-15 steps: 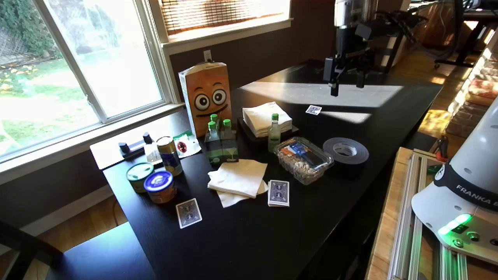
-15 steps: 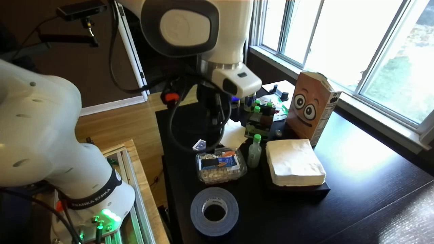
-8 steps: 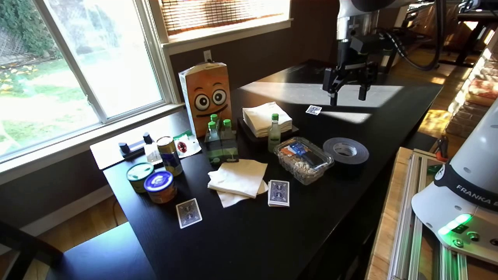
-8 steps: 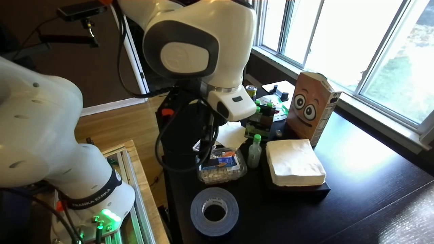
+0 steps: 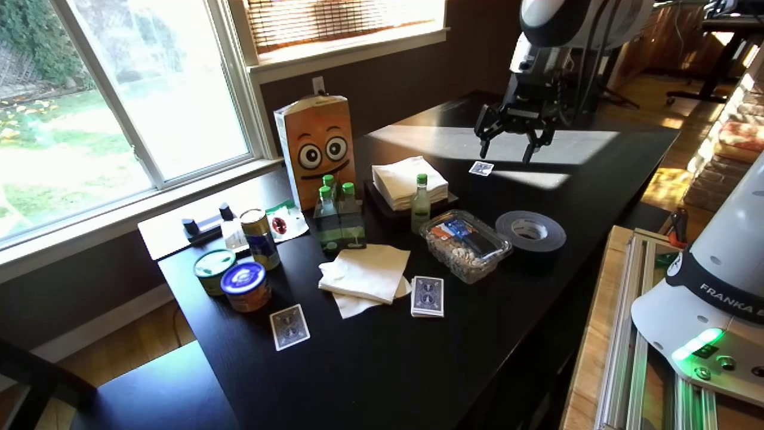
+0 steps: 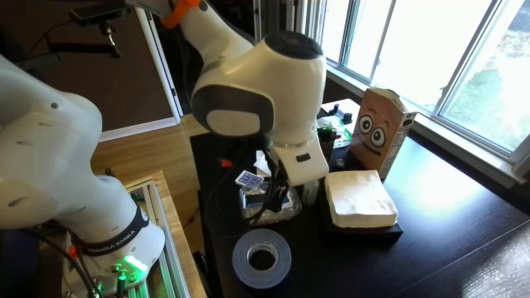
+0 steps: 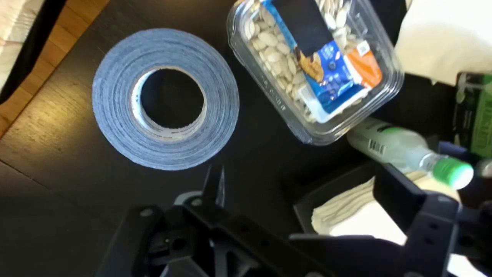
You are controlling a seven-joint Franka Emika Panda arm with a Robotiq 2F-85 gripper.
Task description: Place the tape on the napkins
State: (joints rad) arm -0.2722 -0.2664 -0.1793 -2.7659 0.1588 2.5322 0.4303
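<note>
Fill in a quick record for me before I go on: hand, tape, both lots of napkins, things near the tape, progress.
Hand: open, empty, raised above the table
Tape: flat on the table, not held
Napkin stack: on a dark holder
Loose napkins: directly on the table
Near tape: clear tub, beside it but apart
Between tub and napkin stack: green-capped bottle, upright
Progress: tape not yet on either lot

"FRANKA EMIKA" stands on the arm's black band (image 6: 118,239); print inside the tape (image 6: 240,260) is blurred.
</note>
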